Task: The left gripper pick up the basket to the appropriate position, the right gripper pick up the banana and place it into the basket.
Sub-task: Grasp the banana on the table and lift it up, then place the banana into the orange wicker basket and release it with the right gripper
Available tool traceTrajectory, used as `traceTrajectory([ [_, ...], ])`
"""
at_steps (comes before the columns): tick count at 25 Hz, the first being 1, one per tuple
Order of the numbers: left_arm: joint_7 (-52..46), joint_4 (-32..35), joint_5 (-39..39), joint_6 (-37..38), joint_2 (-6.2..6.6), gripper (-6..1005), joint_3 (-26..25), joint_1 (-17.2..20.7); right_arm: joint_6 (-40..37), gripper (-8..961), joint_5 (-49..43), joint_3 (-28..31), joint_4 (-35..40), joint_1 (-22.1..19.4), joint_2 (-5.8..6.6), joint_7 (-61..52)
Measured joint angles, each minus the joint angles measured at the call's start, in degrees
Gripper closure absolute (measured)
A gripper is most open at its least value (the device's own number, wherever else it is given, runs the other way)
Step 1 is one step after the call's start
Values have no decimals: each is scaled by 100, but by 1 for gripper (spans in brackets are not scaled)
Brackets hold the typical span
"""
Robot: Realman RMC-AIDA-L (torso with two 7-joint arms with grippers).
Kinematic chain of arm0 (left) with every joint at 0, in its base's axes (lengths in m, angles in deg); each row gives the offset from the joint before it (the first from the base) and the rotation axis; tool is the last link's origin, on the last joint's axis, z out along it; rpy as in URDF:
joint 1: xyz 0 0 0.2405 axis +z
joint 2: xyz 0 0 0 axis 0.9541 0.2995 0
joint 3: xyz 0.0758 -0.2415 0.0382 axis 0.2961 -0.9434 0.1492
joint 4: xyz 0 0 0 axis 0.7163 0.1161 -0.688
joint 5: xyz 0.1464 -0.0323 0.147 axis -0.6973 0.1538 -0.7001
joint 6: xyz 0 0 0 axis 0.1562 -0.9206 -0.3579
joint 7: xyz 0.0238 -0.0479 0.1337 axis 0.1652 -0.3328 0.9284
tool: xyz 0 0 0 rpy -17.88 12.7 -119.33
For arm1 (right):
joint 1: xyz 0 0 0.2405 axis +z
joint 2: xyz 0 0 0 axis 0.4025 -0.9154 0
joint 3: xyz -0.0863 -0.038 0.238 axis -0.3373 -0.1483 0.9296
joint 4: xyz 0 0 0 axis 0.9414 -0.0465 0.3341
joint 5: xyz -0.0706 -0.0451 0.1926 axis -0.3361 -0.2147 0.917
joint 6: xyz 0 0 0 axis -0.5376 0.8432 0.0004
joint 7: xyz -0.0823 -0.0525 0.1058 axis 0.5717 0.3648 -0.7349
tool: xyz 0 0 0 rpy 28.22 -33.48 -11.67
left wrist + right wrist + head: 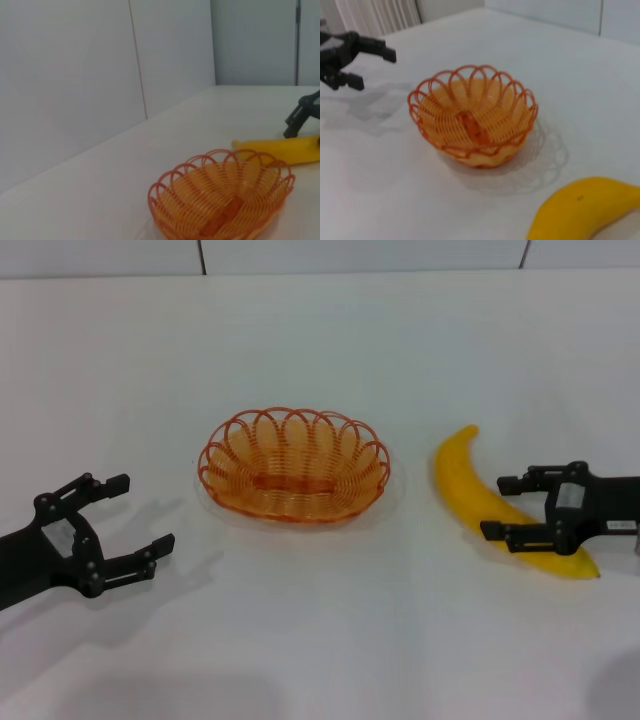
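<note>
Resting on the table (pixel 320 640): one basket (pixel 293 467), one banana (pixel 470 490); left gripper (pixel 135 525) jaws wide, right gripper (pixel 497 507) seemingly straddling it.

Sitting on the desk (pixel 320 640): one basket (pixel 293 466) and one banana (pixel 478 502). Hovering over it: two grippers, the left gripper (pixel 133 524) and the right gripper (pixel 498 507).

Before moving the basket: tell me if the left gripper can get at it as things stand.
Probably yes. The left gripper is open, and only bare table lies between it and the basket.
</note>
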Motion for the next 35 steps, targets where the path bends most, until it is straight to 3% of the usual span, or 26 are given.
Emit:
traceTrajectory([
  [6,48,-28,73,89,0,81,-2,-1,183,333,-41,-153,-14,46,-83,-124],
  [20,139,-60,157,257,9,81,-48,31,188,340,-7,-214,23,100,-105,-298],
  [22,142,-60,158,282,9,81,-59,37,162,384,53,-179,25,105,-106,-303],
  [26,193,-60,158,338,9,81,-64,50,147,471,675,-149,30,91,-91,-301],
  [31,205,-75,158,375,8,81,-79,48,-321,447,2177,-194,-84,61,-88,179],
  [35,281,-271,157,379,-1,81,-154,-86,-778,427,2422,-342,-739,402,-145,1332],
])
